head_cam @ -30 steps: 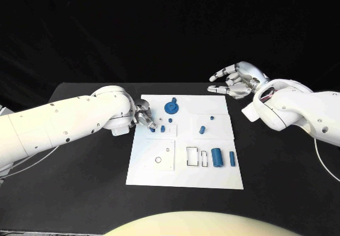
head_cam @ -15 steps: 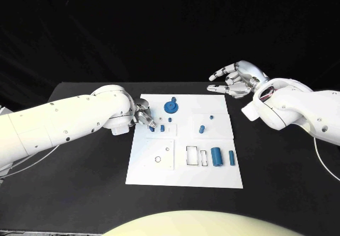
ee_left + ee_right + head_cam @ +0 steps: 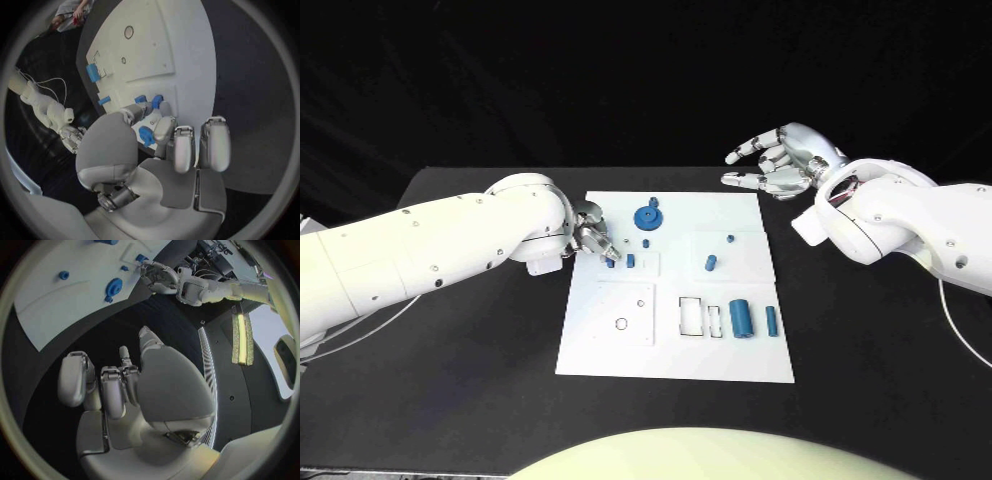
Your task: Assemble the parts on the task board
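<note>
The white task board [image 3: 678, 355] lies in the middle of the table. My left hand [image 3: 593, 238] is at the board's left edge and hovers with its fingertips over a small blue peg [image 3: 610, 263]. A second peg [image 3: 630, 261] stands just beside it. In the left wrist view the fingertips [image 3: 164, 110] hover over the two blue pegs [image 3: 156, 101]. A blue gear [image 3: 648, 216] sits near the far edge of the board. My right hand [image 3: 776, 165] hovers beyond the board's far right corner, fingers apart and holding nothing.
More blue parts lie on the board's right half: a peg [image 3: 711, 264], a small stud [image 3: 731, 239], a thick cylinder [image 3: 741, 319] and a thin one [image 3: 772, 321]. Rectangular slots [image 3: 691, 316] and a round hole [image 3: 622, 324] are cut nearer the front.
</note>
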Available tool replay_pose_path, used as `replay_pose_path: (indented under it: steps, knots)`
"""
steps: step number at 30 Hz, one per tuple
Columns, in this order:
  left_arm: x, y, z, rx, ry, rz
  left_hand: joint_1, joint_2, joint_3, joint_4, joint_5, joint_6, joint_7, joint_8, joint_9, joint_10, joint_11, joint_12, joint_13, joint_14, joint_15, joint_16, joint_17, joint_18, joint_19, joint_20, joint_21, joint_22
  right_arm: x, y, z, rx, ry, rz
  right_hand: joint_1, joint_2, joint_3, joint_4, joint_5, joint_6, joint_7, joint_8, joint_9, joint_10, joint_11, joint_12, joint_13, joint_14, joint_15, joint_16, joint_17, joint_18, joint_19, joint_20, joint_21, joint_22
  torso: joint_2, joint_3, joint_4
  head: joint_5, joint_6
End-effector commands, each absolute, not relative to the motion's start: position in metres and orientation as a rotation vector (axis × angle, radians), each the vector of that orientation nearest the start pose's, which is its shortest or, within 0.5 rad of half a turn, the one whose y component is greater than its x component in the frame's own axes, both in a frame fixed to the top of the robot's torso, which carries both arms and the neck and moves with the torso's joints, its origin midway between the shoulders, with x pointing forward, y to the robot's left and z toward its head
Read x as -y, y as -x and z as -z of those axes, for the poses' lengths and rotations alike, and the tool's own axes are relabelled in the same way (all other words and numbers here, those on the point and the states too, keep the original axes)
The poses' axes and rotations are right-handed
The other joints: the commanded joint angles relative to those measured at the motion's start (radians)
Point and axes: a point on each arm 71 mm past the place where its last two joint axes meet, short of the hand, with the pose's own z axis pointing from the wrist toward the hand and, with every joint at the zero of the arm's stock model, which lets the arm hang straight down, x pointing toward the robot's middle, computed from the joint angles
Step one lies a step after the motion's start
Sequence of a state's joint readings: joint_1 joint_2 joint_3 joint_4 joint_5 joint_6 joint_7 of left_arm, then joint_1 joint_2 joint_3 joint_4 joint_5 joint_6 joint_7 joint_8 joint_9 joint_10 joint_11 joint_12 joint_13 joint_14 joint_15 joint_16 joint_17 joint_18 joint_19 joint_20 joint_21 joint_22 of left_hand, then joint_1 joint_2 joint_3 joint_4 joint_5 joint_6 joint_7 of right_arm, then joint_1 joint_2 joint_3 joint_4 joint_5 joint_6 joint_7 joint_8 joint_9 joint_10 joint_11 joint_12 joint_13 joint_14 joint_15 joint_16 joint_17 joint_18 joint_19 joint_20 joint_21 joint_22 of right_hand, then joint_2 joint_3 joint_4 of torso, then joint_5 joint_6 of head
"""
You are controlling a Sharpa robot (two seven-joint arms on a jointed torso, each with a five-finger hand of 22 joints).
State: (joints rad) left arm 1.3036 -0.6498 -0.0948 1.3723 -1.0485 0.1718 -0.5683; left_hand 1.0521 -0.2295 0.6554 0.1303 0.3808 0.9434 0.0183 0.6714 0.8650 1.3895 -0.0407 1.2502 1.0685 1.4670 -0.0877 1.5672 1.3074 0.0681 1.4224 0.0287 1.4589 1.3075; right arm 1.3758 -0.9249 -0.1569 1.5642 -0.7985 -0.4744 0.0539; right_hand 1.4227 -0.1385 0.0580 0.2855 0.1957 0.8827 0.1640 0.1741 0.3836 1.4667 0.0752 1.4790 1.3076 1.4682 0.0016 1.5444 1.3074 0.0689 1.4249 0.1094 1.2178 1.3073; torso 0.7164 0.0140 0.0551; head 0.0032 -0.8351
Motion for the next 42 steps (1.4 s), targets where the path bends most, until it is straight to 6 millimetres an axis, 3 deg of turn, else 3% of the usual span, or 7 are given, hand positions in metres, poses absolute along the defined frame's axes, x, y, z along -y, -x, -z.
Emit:
replay_pose_path:
  steps: [1,21,29,36,39,41,42]
  knots:
    - [-0.162,-0.508,0.209,-2.362,0.106,0.374,-0.012,-0.001,-0.021,0.009,-0.007,0.006,0.005,-0.006,-0.001,-0.001,-0.004,0.003,0.001,0.104,-0.005,0.004,0.263,-0.013,0.0,-0.008,-0.003,0.031,0.238,-0.494,0.134,-1.558,-0.372,-0.938,-0.005,0.003,-0.003,0.0,0.002,-0.009,-0.001,0.006,0.001,0.01,0.004,-0.005,0.164,0.082,0.003,-0.005,0.172,0.008,-0.003,-0.003,-0.003,0.041,0.0,0.0001,-0.0001,0.001,-0.001]
    - [-0.173,-0.514,0.208,-2.329,0.151,0.355,-0.026,0.003,-0.151,0.088,-0.011,0.013,0.008,-0.019,0.001,-0.007,-0.001,-0.002,-0.004,0.103,-0.004,0.003,0.262,-0.013,-0.001,-0.007,-0.006,0.028,0.238,-0.494,0.134,-1.556,-0.372,-0.937,-0.006,0.003,-0.004,0.0,0.002,-0.009,-0.001,0.006,0.001,0.01,0.004,-0.005,0.164,0.081,0.003,-0.005,0.171,0.008,-0.004,-0.003,-0.004,0.041,0.0,-0.0009,-0.0006,-0.001,0.003]
    - [-0.178,-0.517,0.2,-2.271,0.223,0.394,-0.022,-0.003,-0.24,0.159,-0.017,-0.049,0.034,-0.046,0.004,-0.056,0.02,-0.042,-0.062,0.09,0.01,-0.021,0.219,-0.001,-0.035,0.004,-0.036,-0.023,0.239,-0.495,0.134,-1.555,-0.373,-0.936,-0.007,0.003,-0.004,0.0,0.001,-0.01,-0.001,0.006,0.001,0.009,0.004,-0.006,0.163,0.081,0.003,-0.006,0.17,0.008,-0.004,-0.003,-0.006,0.04,0.0,0.0003,-0.0005,-0.004,0.004]
    - [-0.179,-0.517,0.195,-2.247,0.288,0.461,-0.03,0.016,-0.329,0.162,-0.135,-0.077,0.045,-0.051,0.007,-0.086,0.033,-0.047,-0.082,0.084,0.022,-0.031,0.201,0.006,-0.054,0.018,-0.055,-0.05,0.239,-0.495,0.135,-1.555,-0.375,-0.937,-0.007,0.003,-0.004,0.0,0.001,-0.01,-0.001,0.006,0.001,0.009,0.004,-0.006,0.163,0.081,0.003,-0.006,0.17,0.008,-0.004,-0.003,-0.006,0.04,0.0,0.0003,0.0004,-0.005,0.005]
    - [-0.18,-0.518,0.193,-2.229,0.334,0.513,-0.018,0.042,-0.405,0.164,-0.193,-0.105,0.057,-0.062,-0.003,-0.117,0.043,-0.062,-0.112,0.078,0.031,-0.04,0.186,0.012,-0.073,0.024,-0.072,-0.076,0.239,-0.495,0.135,-1.555,-0.376,-0.936,-0.008,0.003,-0.005,0.001,0.002,-0.011,-0.001,0.006,0.001,0.009,0.004,-0.006,0.163,0.081,0.003,-0.006,0.169,0.009,-0.005,-0.003,-0.008,0.039,0.0,0.0003,0.0001,-0.006,0.008]
    - [-0.18,-0.519,0.19,-2.199,0.367,0.574,-0.011,0.057,-0.44,0.164,-0.208,-0.12,0.064,-0.07,-0.013,-0.139,0.05,-0.077,-0.138,0.071,0.037,-0.05,0.168,0.017,-0.091,0.029,-0.088,-0.102,0.239,-0.495,0.135,-1.556,-0.376,-0.936,-0.008,0.003,-0.005,0.001,0.002,-0.011,-0.001,0.006,0.001,0.009,0.004,-0.006,0.163,0.081,0.003,-0.006,0.169,0.009,-0.005,-0.003,-0.008,0.039,0.0,0.0003,0.0001,-0.007,0.009]
    - [-0.18,-0.519,0.189,-2.18,0.377,0.604,0.007,0.075,-0.478,0.163,-0.209,-0.15,0.08,-0.082,-0.03,-0.209,0.064,-0.137,-0.226,0.041,0.05,-0.091,0.1,0.035,-0.15,0.04,-0.142,-0.184,0.239,-0.495,0.136,-1.556,-0.377,-0.936,-0.008,0.003,-0.005,0.001,0.002,-0.011,-0.001,0.006,0.001,0.009,0.004,-0.006,0.163,0.081,0.003,-0.006,0.169,0.009,-0.005,-0.003,-0.008,0.039,0.0,0.0005,0.0,-0.006,0.01]
